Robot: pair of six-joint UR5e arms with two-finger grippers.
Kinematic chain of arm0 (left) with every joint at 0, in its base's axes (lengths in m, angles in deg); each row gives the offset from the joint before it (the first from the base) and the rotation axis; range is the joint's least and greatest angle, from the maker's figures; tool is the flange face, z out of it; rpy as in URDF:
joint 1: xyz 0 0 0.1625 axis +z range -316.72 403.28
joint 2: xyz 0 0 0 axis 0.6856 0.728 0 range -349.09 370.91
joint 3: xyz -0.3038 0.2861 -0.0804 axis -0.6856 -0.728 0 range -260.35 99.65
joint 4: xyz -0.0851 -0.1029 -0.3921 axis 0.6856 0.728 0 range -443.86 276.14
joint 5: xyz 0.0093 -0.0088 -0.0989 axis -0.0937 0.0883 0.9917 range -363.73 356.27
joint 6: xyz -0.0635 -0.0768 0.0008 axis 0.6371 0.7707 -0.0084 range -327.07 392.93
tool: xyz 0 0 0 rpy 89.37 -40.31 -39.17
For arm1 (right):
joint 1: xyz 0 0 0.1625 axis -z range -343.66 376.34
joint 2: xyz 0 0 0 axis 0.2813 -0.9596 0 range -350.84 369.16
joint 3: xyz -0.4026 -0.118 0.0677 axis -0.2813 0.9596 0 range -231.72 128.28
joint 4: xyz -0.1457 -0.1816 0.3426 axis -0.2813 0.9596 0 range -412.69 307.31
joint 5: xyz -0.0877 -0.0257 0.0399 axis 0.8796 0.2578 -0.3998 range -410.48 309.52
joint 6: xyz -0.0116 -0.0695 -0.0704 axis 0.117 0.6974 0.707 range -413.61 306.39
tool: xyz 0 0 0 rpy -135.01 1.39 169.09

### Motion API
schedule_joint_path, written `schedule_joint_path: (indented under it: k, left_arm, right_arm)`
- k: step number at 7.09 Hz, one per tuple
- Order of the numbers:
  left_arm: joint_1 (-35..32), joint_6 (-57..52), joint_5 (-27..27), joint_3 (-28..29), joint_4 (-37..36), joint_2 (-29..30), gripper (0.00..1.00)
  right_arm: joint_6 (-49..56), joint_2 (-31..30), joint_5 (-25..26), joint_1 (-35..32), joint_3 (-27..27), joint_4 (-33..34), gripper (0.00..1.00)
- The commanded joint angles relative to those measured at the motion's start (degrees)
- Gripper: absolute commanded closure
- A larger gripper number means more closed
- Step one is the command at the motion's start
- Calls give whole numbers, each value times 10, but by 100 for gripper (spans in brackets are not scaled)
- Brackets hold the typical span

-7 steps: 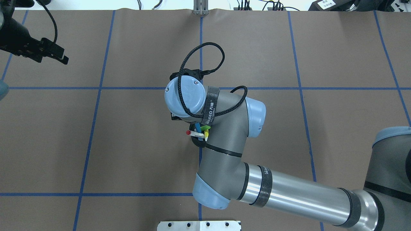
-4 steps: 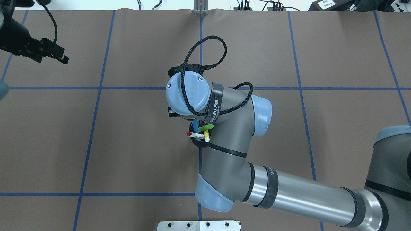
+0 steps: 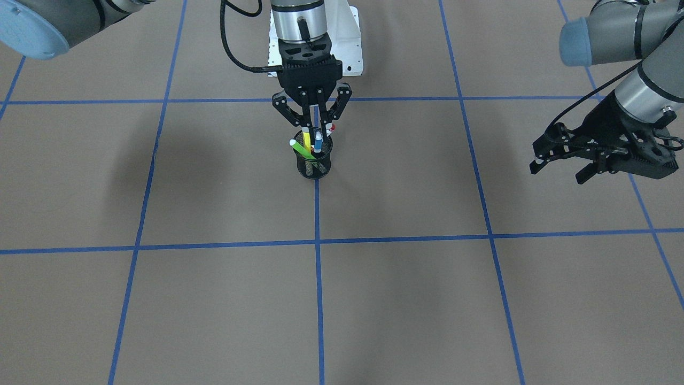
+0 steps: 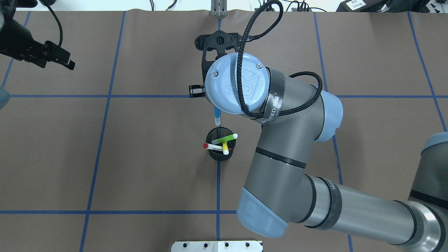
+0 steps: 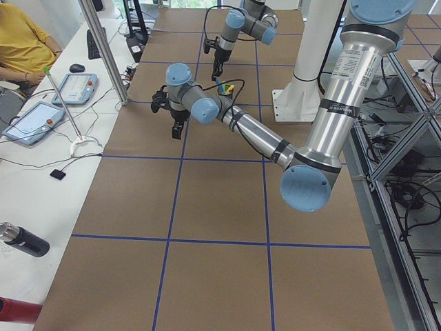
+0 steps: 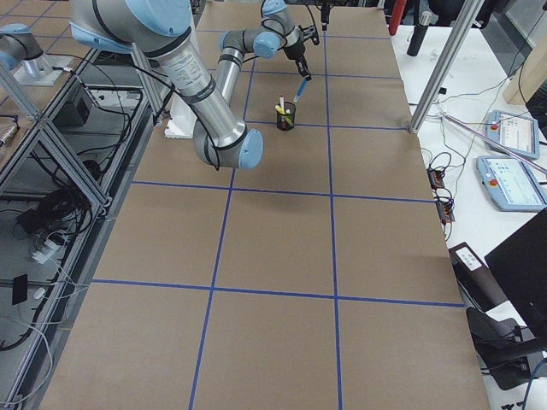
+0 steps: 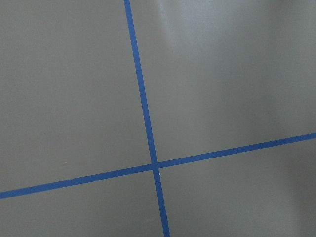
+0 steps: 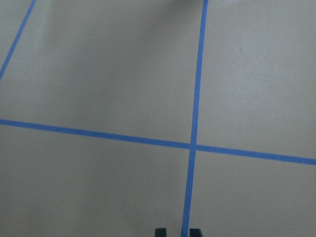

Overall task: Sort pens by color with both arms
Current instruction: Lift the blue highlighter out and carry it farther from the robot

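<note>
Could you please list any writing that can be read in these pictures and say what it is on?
None reads clearly.
Strap on the right arm: white lettering, blurred.
Band on its forearm: lettering, partly hidden.
Tube of the left arm: print, too small.
White tag beyond the table: too small.

- blue pen [image 4: 217, 116]: pale cap down, slightly tilted, upper end pinched in right hand [image 3: 313, 127]; hangs just above black mesh cup [image 4: 219, 156], clear of rim in right side view.
- white pen with red ends [image 4: 212, 147], green pen [image 4: 224, 139], yellow pen [image 4: 225, 148]: stand in cup, leaning apart, crossing each other.
- right arm [image 4: 290, 150]: grey-silver, light-blue caps, reaches over middle of counter [image 4: 140, 157], wrist pointing down.
- left arm [image 3: 636, 91]: at counter's left side; left hand [image 3: 558, 171] has fingers spread, well apart from cup.
</note>
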Motion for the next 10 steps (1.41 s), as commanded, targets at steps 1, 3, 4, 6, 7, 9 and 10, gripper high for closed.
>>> schedule_joint_path:
  k: [1,3,4,6,7,9,10]
  left_arm:
    - [0,0,1,0,0,0,0]
    - [0,0,1,0,0,0,0]
    - [1,0,1,1,0,0,0]
    - [4,0,2,3,0,0,0]
    - [4,0,2,4,0,0,0]
    - [4,0,2,7,1,0,0]
    - [4,-1,2,8,2,1,0]
  right_arm:
    - [0,-6,80,-5,-19,0,100]
    - [-5,-20,133,-23,-11,-8,100]
    - [-3,-21,134,-48,12,-23,100]
    - [0,-32,137,-88,145,-205,100]
    - [1,-31,170,-103,199,-249,100]
    - [2,-28,209,-133,294,-324,100]
    - [2,-27,224,-143,353,-386,100]
